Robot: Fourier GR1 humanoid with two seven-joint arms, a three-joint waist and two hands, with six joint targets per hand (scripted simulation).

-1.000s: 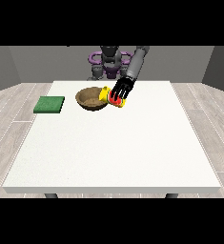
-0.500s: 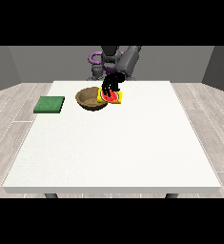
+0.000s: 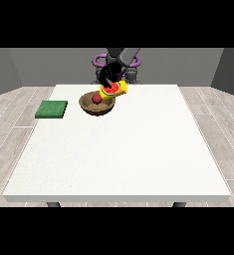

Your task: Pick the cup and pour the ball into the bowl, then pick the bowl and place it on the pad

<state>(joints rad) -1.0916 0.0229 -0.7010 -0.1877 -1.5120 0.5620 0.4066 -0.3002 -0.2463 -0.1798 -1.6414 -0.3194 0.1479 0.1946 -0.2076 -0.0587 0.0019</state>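
A green pad (image 3: 52,109) is seen lying flat near the table's (image 3: 138,159) left edge, well apart from the rest, presumably kept free to receive the bowl later. A brown bowl (image 3: 96,106) is found further right, near the far edge, with a red ball (image 3: 96,99) already inside it. Just right of that, a yellow cup (image 3: 112,91) is held tilted over the bowl's rim, gripped by the black hand (image 3: 110,75) with fingers wrapped round it, evidently for pouring.

Large white table (image 3: 118,164), wood-plank floor (image 3: 223,119)
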